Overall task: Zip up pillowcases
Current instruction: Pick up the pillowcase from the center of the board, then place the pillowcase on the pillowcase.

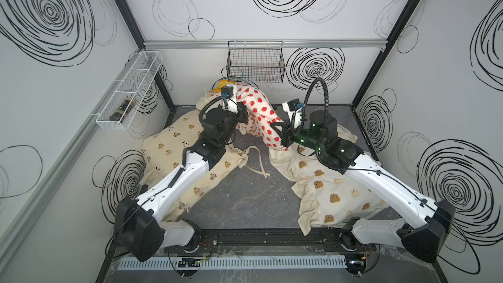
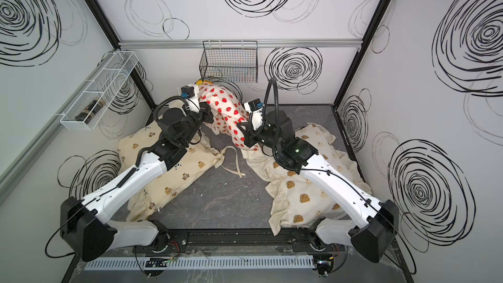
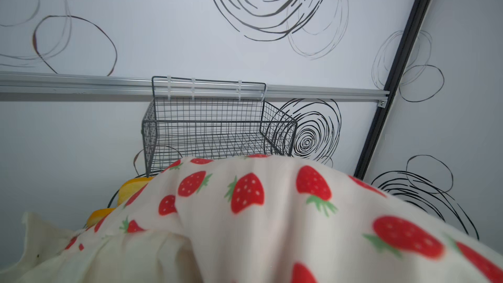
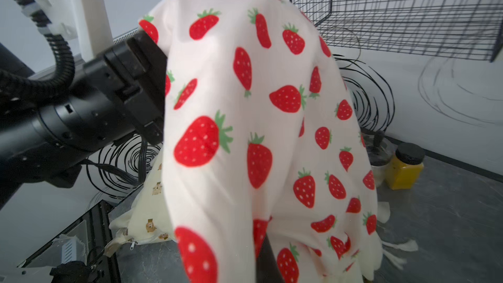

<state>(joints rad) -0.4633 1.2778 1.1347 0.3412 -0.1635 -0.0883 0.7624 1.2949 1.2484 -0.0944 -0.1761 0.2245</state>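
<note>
The white pillowcase with red strawberries (image 1: 257,110) rises in a hump at the back centre in both top views. My left gripper (image 1: 243,117) is shut on its left side, and the fingertips are buried in the cloth. My right gripper (image 1: 275,129) is shut on its lower right edge. In the right wrist view one dark finger (image 4: 264,264) shows between folds. Strawberry cloth (image 3: 272,213) fills the lower part of the left wrist view and hides the jaws. The cream pillowcase with small bears (image 1: 168,145) lies under my left arm. The off-white pillowcase with brown bear faces (image 1: 326,189) lies under my right arm.
A black wire basket (image 1: 255,63) hangs on the back wall above the lifted cloth. A white wire shelf (image 1: 130,91) on the left wall holds a dark bottle (image 1: 121,110). A yellow jar (image 4: 405,170) stands on the table behind. Loose tie strings (image 1: 257,160) lie mid-table.
</note>
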